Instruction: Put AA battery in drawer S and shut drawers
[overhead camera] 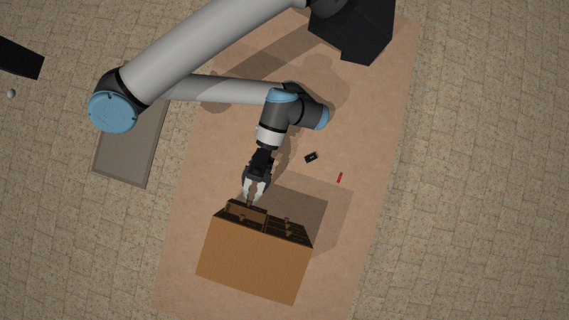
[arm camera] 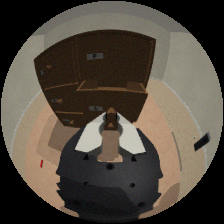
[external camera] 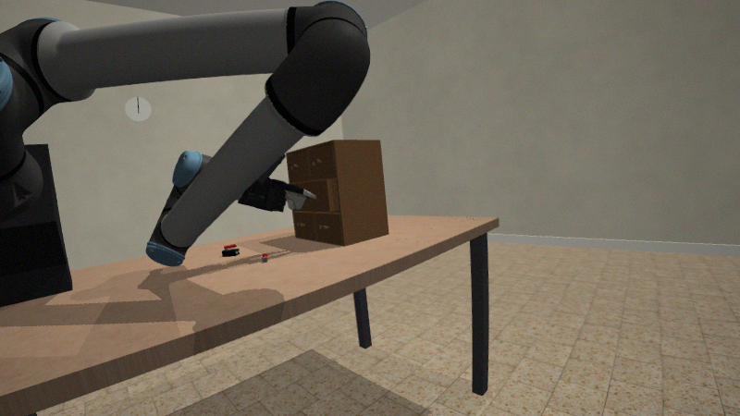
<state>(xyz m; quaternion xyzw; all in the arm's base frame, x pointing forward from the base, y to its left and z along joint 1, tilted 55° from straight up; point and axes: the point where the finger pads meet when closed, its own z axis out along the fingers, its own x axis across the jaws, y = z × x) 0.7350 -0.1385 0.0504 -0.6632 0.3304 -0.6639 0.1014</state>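
Top view, left to right. Jaws nearly closed, pinching the knob (overhead camera: pixel 249 203) of one drawer (overhead camera: pixel 243 214) on the left of the chest (overhead camera: pixel 254 258) front. Drawer partly out, a dark gap showing behind its front in the wrist view. Label too small to read, so cannot tell if it is S.

Further right: small black block (overhead camera: pixel 310 157) on the tabletop (overhead camera: pixel 378 119), near the wrist. Right again: thin red stick, probably the battery (overhead camera: pixel 339 177), lying flat on the tabletop, well apart from the jaws, off to their right and a bit back from the chest front. Long axis pointing roughly toward the chest front line, slightly slanted.

Nothing standing between jaws and battery except the black block, off the straight line on the arm's side. Open drawer front sticking out on the return path: likely snag point. Chest upright.
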